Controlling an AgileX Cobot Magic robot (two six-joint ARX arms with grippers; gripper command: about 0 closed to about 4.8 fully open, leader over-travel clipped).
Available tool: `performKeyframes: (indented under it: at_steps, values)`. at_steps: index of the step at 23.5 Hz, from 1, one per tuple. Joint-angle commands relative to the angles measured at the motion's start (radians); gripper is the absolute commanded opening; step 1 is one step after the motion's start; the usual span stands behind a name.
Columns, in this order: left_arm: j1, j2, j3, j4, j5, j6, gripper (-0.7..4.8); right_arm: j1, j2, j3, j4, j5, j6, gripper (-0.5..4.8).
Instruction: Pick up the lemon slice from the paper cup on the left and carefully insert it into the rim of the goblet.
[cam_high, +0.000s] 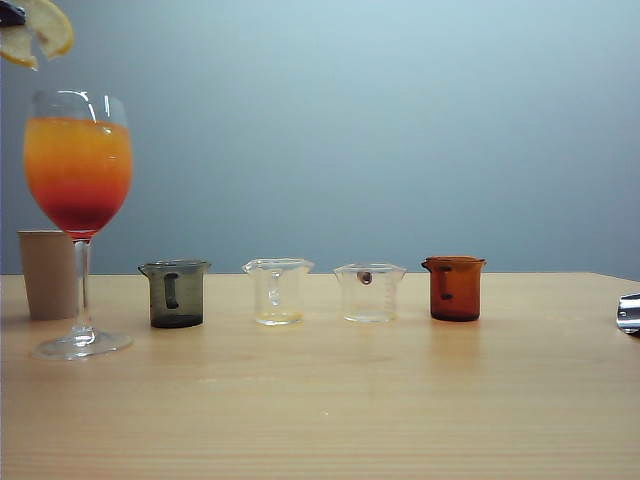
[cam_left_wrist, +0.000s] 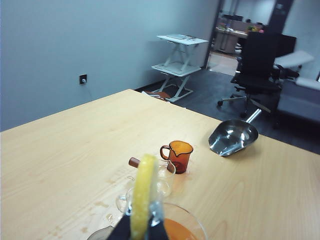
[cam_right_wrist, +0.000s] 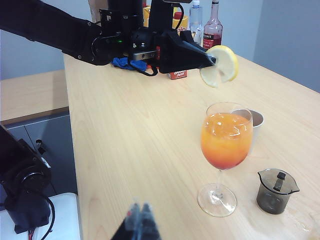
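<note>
My left gripper (cam_right_wrist: 209, 62) is shut on the lemon slice (cam_right_wrist: 220, 65), a thin yellow round that hangs just above the goblet's rim. In the left wrist view the slice (cam_left_wrist: 142, 195) stands edge-on between the dark fingertips, with the goblet's mouth (cam_left_wrist: 192, 222) right below. The goblet (cam_high: 78, 170) stands at the table's left, orange above and red below. The beige paper cup (cam_high: 46, 274) sits just behind it. In the exterior view the lemon slice (cam_high: 40, 30) shows at the top left corner. My right gripper (cam_right_wrist: 140, 217) hovers high over bare table, well short of the goblet (cam_right_wrist: 226, 140), shut and empty.
A row of small beakers crosses the table: dark grey (cam_high: 176, 293), two clear ones (cam_high: 278, 291) (cam_high: 369, 292), and amber (cam_high: 454, 288). A metal scoop (cam_left_wrist: 232, 136) lies near the table's right edge. Bottles (cam_right_wrist: 212, 27) stand behind the left arm.
</note>
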Motion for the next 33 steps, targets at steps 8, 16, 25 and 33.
performKeyframes:
  at_steps: [8, 16, 25, 33]
  values:
    - [-0.002, 0.058, 0.005, 0.043, 0.047, 0.046, -0.06, 0.0, -0.002, 0.004, -0.011, -0.004, -0.002, -0.05]
    - [-0.032, 0.086, 0.005, 0.038, 0.046, 0.08, -0.06, 0.0, -0.002, 0.004, -0.011, -0.004, -0.002, -0.05]
    - [-0.042, 0.115, 0.006, 0.061, 0.046, 0.091, -0.06, 0.0, -0.002, 0.004, -0.011, -0.004, -0.002, -0.05]
    - [-0.035, 0.115, 0.04, 0.068, 0.047, 0.064, -0.06, 0.0, -0.002, 0.004, -0.011, -0.004, -0.002, -0.05]
